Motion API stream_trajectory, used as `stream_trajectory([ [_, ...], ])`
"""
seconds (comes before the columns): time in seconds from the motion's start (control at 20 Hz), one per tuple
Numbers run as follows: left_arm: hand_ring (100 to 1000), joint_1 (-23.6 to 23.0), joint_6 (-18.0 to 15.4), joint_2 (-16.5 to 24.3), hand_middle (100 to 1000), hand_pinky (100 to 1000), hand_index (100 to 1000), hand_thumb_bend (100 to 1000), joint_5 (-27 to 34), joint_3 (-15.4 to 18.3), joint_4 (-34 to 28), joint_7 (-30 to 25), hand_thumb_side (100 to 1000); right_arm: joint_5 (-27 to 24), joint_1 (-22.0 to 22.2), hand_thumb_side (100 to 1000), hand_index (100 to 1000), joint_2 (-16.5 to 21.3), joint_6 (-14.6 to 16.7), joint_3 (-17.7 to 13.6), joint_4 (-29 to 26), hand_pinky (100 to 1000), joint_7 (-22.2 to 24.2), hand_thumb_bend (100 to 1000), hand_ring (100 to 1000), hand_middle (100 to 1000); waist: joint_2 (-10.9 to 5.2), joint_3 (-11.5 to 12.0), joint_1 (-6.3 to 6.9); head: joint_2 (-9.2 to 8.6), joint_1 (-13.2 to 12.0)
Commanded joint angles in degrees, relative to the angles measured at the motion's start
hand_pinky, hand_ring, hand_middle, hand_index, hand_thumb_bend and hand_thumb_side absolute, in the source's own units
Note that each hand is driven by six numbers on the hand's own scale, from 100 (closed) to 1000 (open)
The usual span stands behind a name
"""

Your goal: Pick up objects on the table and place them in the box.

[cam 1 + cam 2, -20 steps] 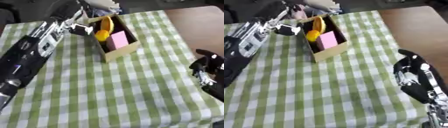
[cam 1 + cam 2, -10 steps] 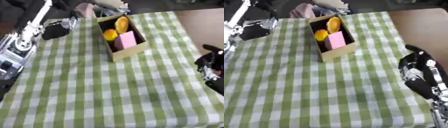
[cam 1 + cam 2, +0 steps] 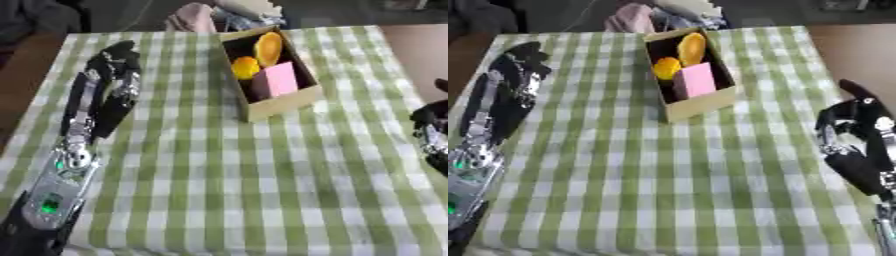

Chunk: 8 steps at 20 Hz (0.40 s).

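The box on the bench holds a pink block and two orange things; both hands rest apart from it.

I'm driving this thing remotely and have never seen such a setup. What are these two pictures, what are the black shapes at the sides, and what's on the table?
Both pictures come from a stereo camera in the robot's head, looking down at the table, so they show nearly the same scene. The long black and silver shape on the left is the robot's left arm, ending in its left hand, which lies over the checked tablecloth and holds nothing. The dark shape at the right edge is the right hand, also holding nothing; I cannot tell how its fingers are set. Near the far end stands an open cardboard box. Inside it are a pink block and two orange rounded things. I see no loose object on the cloth itself.
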<state>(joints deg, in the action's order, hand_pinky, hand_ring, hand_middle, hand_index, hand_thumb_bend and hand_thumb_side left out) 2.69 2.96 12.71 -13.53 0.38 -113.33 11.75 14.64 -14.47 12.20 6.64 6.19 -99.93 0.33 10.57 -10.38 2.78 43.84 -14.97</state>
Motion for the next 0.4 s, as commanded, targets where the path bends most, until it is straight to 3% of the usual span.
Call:
stream_trajectory([
  [0.05,672,-0.4,0.3,-3.8,699,724,849,100,0.6,-0.3,0.5,0.5,791,-0.6,-0.2,470,927,0.0,-0.4,-0.6,-1.0,508,-2.3,100,666,581,-0.95,0.2,-1.03,0.28,-0.7],
  [0.4,665,-1.0,-1.2,-5.4,690,723,846,100,0.8,-1.2,3.0,0.4,798,-0.9,0.8,470,924,-0.2,-0.7,-0.9,-0.8,528,-5.2,100,733,625,-0.67,0.3,-1.16,0.28,-0.6],
])
